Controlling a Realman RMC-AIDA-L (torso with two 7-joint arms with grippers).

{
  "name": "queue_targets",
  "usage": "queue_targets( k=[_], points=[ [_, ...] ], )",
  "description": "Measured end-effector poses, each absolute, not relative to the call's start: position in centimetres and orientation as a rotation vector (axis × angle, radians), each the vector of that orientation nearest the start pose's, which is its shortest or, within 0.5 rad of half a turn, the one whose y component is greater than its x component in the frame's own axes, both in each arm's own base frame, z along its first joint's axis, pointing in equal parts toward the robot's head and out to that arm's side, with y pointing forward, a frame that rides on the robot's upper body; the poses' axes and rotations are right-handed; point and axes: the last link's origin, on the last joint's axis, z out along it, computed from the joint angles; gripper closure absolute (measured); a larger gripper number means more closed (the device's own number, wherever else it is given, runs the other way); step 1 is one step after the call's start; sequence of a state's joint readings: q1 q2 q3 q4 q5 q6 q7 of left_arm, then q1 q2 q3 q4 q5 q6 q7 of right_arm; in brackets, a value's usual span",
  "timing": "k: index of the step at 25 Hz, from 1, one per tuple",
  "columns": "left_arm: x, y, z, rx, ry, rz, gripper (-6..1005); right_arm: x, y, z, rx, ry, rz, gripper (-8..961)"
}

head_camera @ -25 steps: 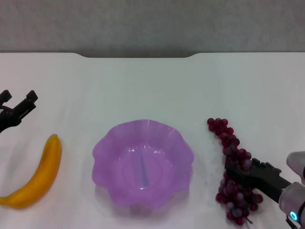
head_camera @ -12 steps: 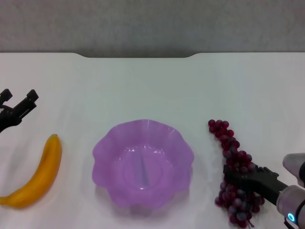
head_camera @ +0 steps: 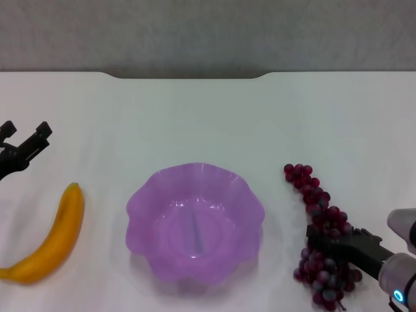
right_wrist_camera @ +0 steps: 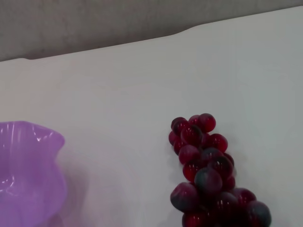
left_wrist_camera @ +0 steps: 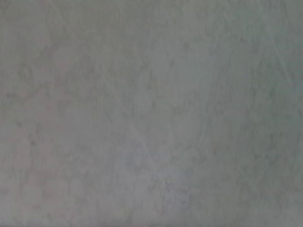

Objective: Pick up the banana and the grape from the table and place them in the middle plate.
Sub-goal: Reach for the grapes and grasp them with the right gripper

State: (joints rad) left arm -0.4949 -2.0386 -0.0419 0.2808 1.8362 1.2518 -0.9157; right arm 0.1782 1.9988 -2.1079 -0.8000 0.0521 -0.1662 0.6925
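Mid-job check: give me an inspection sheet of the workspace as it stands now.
Surface: white table, bare around the items.
Job's things: banana lies left of the middle plate; grape lies right of it; plate holds no fruit.
Clutter: nothing seen.
Grippers: right gripper over the grape bunch's near half, grip unclear; left gripper open, beyond the banana.
Cables: nothing seen.
Surroundings: grey wall behind table.

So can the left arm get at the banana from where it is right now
Probably yes. The left gripper sits at the table's left edge, just beyond the banana's far tip, with only bare tabletop between them. The middle plate lies to the right of the banana.
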Motion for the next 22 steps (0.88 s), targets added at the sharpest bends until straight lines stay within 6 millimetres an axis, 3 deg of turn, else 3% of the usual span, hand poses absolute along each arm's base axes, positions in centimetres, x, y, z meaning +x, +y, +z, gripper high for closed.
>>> queue_targets(
  k=[9, 22],
  points=[
    [-35.53, 33.97, 4.82, -1.765, -0.770, -0.857, 123, 33.67, 29.87, -8.35, -1.903, 1.188, 0.307, 81],
    [-35.60, 33.90, 4.84, -1.762, -0.772, -0.856, 122, 33.68, 30.03, -8.24, -1.903, 1.184, 0.306, 155]
  ],
)
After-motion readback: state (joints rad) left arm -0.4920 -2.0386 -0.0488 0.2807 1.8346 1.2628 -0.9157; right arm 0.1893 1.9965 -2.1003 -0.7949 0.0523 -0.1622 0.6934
